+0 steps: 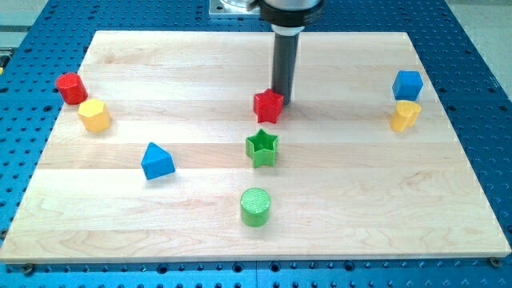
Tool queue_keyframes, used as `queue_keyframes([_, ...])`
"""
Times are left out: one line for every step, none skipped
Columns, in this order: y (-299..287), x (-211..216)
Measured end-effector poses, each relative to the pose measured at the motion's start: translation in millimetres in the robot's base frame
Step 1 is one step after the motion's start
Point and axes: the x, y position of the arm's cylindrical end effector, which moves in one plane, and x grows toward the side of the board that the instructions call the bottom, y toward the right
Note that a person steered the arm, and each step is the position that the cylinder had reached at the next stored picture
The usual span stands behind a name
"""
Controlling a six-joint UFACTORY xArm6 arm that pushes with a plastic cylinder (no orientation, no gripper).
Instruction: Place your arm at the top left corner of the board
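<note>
My tip [282, 97] rests on the wooden board [200, 56] near the top middle, just above and to the right of the red star block [269, 106], touching or nearly touching it. The board's top left corner [99, 34] lies far to the view's left of the tip. A green star block [262, 148] sits below the red star, and a green cylinder [256, 207] below that.
A red block [71, 87] and a yellow hexagonal block [94, 115] sit at the left edge. A blue triangular block [157, 162] is left of centre. A blue block [407, 83] and a yellow block [406, 115] are at the right.
</note>
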Motion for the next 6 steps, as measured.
queue_keyframes([-20,-2])
queue_keyframes([-52,-86])
queue_keyframes([-148,-162])
queue_keyframes([-226,-178])
queue_keyframes([-317,-155])
queue_keyframes([-337,-150])
